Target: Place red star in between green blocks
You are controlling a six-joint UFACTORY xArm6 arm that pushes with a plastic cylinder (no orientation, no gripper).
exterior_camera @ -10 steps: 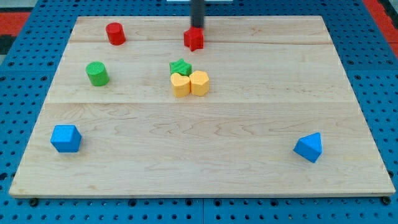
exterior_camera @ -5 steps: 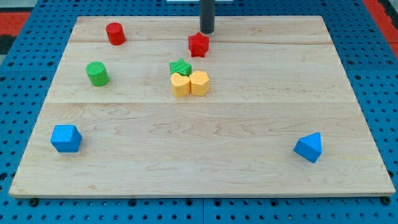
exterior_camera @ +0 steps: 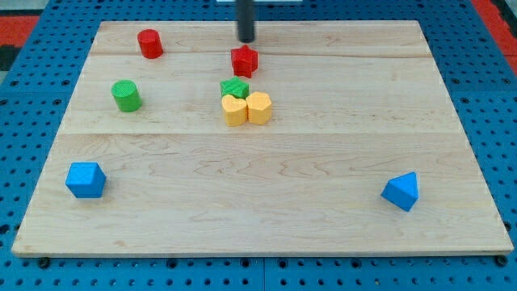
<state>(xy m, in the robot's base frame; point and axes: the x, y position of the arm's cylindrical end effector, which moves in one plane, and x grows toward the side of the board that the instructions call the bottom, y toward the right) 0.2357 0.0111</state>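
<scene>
The red star (exterior_camera: 244,61) lies on the wooden board near the view's top centre. My tip (exterior_camera: 245,40) is just above it in the view, a small gap apart. The green star (exterior_camera: 235,88) sits just below the red star, close to it and touching the yellow blocks. The green cylinder (exterior_camera: 126,95) stands well to the view's left.
Two yellow blocks (exterior_camera: 247,108) sit side by side under the green star. A red cylinder (exterior_camera: 149,43) is at the top left. A blue block (exterior_camera: 86,179) lies at the bottom left and another blue block (exterior_camera: 401,191) at the bottom right. The board (exterior_camera: 323,162) is wooden.
The red star has slid down and slightly left, closer to the green star. My tip moved right, then back left, ending above the star.
</scene>
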